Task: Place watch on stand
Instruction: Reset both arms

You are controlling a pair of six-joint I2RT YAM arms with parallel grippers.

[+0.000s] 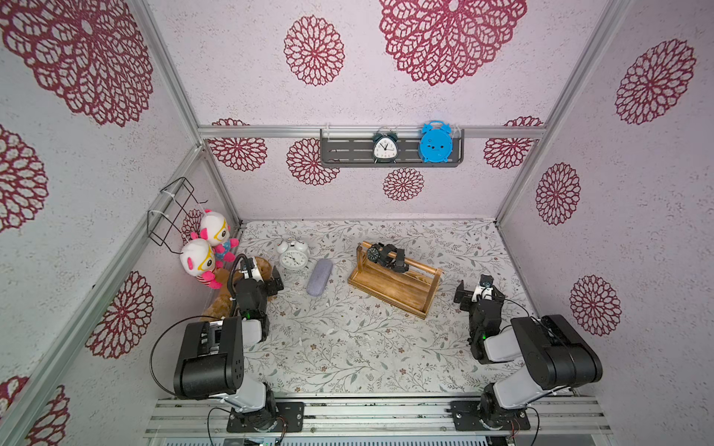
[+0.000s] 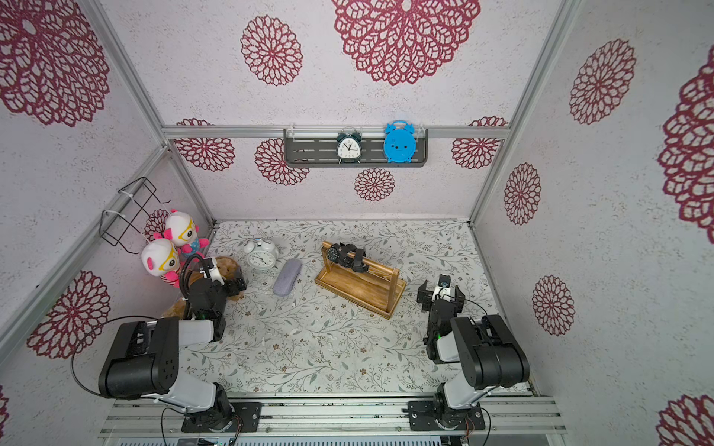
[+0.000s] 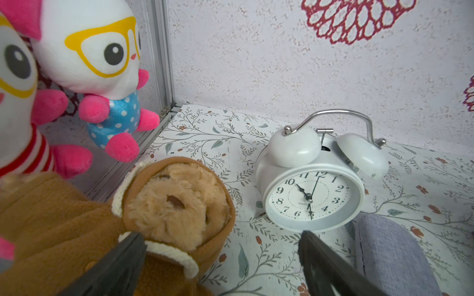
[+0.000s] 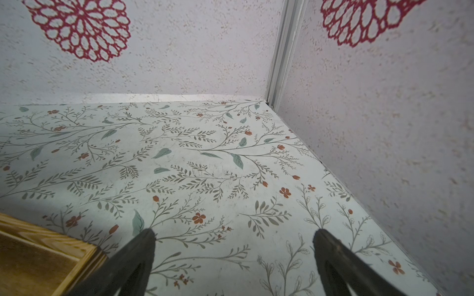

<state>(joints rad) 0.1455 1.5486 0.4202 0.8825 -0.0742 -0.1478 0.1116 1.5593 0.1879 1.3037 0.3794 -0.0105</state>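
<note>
Watch (image 1: 373,253) sits on the stand (image 1: 386,287): black, rubbery-looking strap looped around the round wooden bar (image 1: 421,267), dial near the far upright. Second dark lump just beside it on the bar, can't tell what it is. Looks placed to me. Right gripper (image 4: 234,233): jaws wide, empty, near the tray corner. Left gripper (image 3: 221,237): wide too, empty, by the fuzzy plush bear (image 3: 177,202) and glossy white alarm clock (image 3: 313,197). My step: back out high and don't nudge the light rack; I'd expect the strap to slide on that smooth bar.
</note>
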